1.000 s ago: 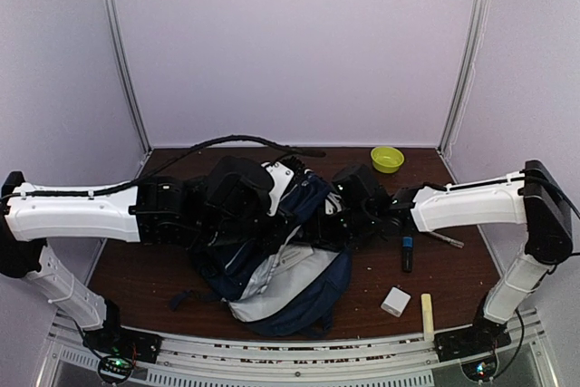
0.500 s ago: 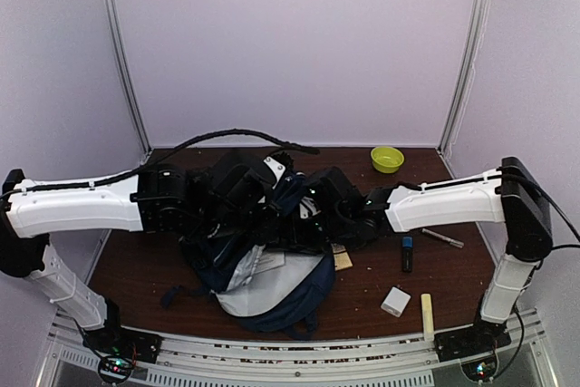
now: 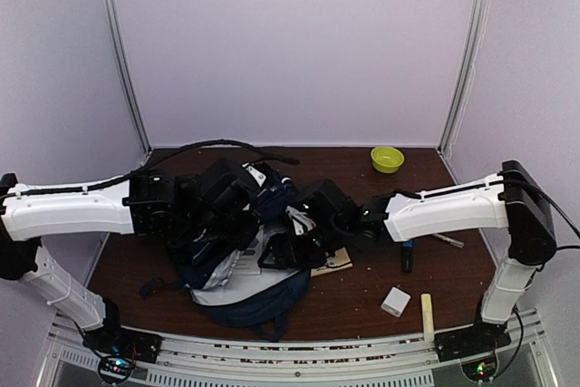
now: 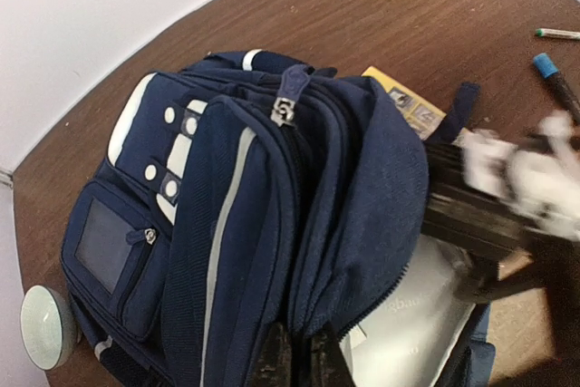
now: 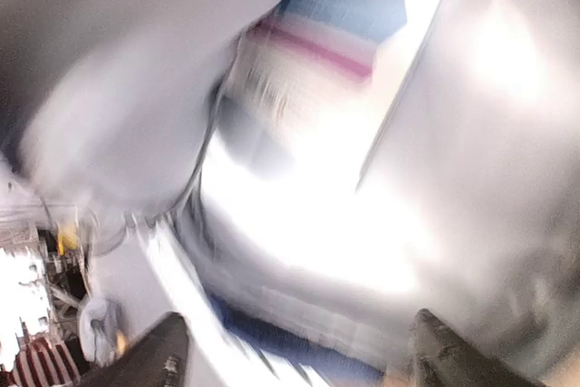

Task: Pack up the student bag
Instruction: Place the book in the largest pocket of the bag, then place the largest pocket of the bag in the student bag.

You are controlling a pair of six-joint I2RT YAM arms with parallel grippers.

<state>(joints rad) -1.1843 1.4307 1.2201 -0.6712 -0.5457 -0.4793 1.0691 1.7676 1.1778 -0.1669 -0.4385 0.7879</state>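
The student bag [image 3: 237, 289], navy with a pale grey lining, lies open in the middle of the table. In the left wrist view it [image 4: 227, 215] shows its white stripe and dotted patch. My left gripper [image 4: 302, 358] is shut on the navy edge of the bag's opening and holds the flap up; it also shows in the top view [image 3: 234, 215]. My right gripper [image 3: 292, 247] reaches into the opening. In the blurred right wrist view it [image 5: 304, 360] is open, jaws wide apart, over the pale lining, with a striped, coloured item [image 5: 331, 29] ahead of it.
A tan booklet [image 3: 337, 261] lies by the bag's right side. A blue marker [image 3: 407, 254] and a pen [image 3: 446, 240] lie to the right, a white box [image 3: 395, 301] and a yellow stick [image 3: 427, 313] near the front right. A green bowl [image 3: 387, 159] stands at the back right.
The bag has slid left and toward the near edge with both arms. My right gripper has pushed further left, into the bag's opening. The booklet has come into view beside the bag.
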